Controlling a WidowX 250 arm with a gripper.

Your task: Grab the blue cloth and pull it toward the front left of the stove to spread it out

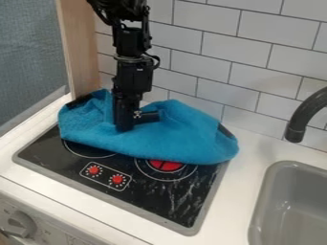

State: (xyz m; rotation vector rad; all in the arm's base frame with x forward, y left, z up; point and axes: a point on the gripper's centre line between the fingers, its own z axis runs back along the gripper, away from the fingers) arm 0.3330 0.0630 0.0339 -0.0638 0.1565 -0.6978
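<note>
Blue cloth (185, 136) | rumpled, dark patches at ends | hand (125, 128) against it, cannot tell how wide

Toy stovetop (150, 198): no legible words or numbers. Rectangular printed outline, white, around two red knobs, left (94, 170) and right (117, 179) in the view; short white dial marks ringed about each. Printed burner rings, pale, one around a red disc (165, 165). White front panel (48, 229): small faint marks near a grey dial (22, 223) and to its right, too small to read.
</note>
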